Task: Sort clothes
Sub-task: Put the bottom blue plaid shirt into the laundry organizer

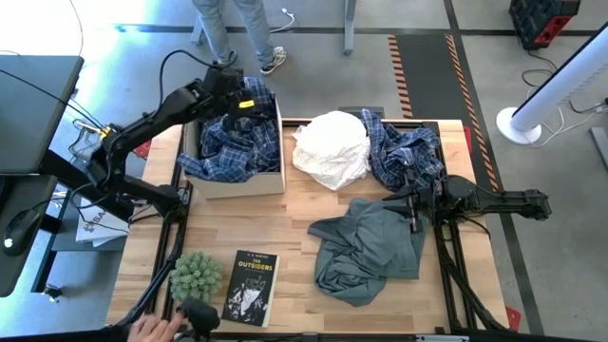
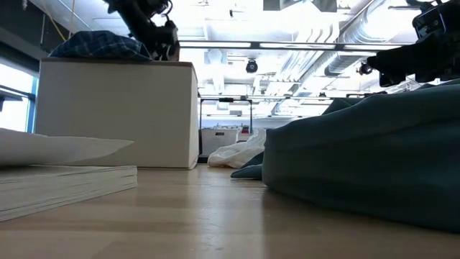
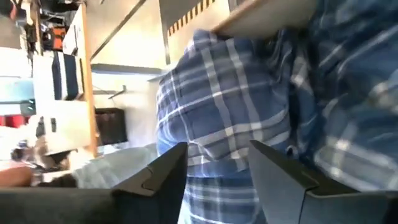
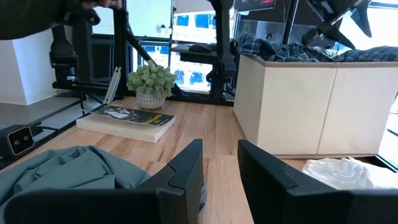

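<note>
Clothes are seen from above: a plaid shirt [image 1: 231,142] piled in the cardboard box [image 1: 237,182], with the left gripper [image 1: 249,98] above it; a white garment [image 1: 332,147], another plaid shirt [image 1: 404,152] and a grey-green shirt [image 1: 370,249] spread on the worktop [image 1: 285,228], beside the right gripper [image 1: 410,211]. In the left wrist view, fingers [image 3: 163,171] are held apart, nothing gripped. In the right wrist view, fingers [image 4: 185,168] are likewise parted, empty.

From overhead we look straight down on the whole table [image 1: 285,214], with the box [image 1: 233,180] at 10 o'clock; from table height we look level across it, close behind the grey-green shirt [image 2: 374,158]. The left wrist camera sits very near a plaid shirt [image 3: 249,118]. The right wrist camera faces across the table and shares the box [image 4: 311,112] and book [image 4: 127,119] with the overhead view.
</note>
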